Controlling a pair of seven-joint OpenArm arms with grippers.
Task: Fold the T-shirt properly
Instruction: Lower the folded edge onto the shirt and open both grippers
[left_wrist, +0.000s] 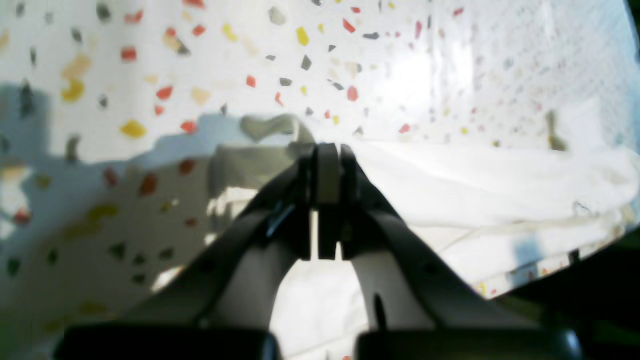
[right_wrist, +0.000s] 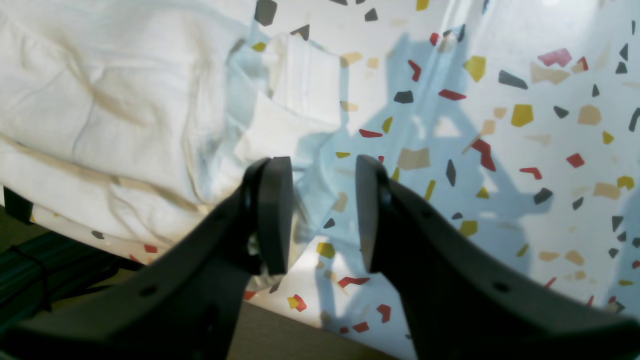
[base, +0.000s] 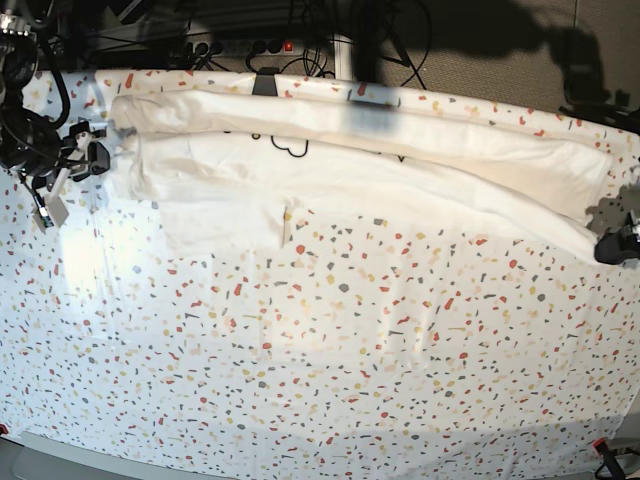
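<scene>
Mostly the print on the T-shirt (base: 360, 160) is hidden: folded into a long band across the far side of the surface (base: 320, 350), from about 10 o'clock to 3 o'clock in the base view, it shows only a scrap of dark lettering near 12 o'clock, under a shadow. The left wrist view is blurred and glare washes out its right half, so cloth edges there are hard to trace. The left claw (left_wrist: 327, 165) is at the 3 o'clock edge of the base view, mostly cut off by the frame; its own camera shows its jaws pressed together, tips at the edge of the white cloth (left_wrist: 475, 185), though whether fabric is pinched between them cannot be told. The right claw (right_wrist: 322, 210), at 9 o'clock in the base view beside the shirt's end, stands with jaws apart and nothing between them, hovering over speckled cover with the crumpled shirt at its 10 o'clock.
</scene>
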